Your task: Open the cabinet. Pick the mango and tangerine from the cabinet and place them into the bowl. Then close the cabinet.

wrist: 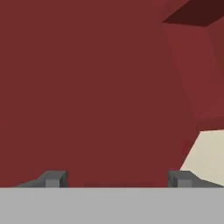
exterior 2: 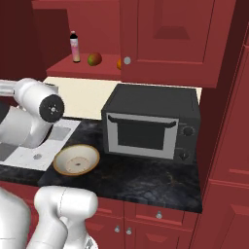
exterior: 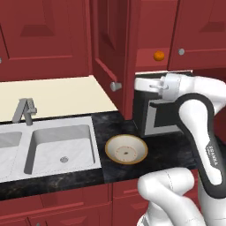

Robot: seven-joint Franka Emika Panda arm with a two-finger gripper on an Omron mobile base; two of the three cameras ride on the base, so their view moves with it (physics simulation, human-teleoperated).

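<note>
Pincer wide open, holding nothing; seemingly close against cabinet door

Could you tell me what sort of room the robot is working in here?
A kitchen, rendered in simulation: dark red cabinets hang over a black stone counter, which carries a double sink with a faucet and a dark toaster oven.

Red cabinet shelf holds mango, tangerine, bottle (upright); counter bears bowl, oven.
</note>
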